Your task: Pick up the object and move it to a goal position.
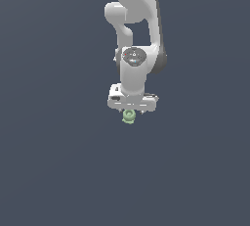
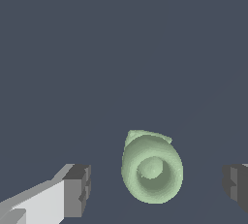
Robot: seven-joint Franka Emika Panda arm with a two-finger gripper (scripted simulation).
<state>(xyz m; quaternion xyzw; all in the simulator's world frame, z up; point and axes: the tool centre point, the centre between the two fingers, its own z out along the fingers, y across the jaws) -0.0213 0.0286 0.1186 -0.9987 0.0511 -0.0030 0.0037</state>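
Object sits between the pincer's dark pads, touching neither; its long axis runs toward the wrist camera, concentric rounded end facing up into the pincer. Open gaps on both sides of it; plain dark surface all round. Pincer spread wide. Arm hangs vertical, pincer pointing straight down over the object.

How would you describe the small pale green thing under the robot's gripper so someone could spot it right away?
Find the white-grey robot arm hanging over the plain dark grey-blue surface and follow it down to its open gripper. Between the two dark-tipped fingers, touching neither, sits a small matte pale-green lumpy rounded object with a flared rim. It is the only green thing there.
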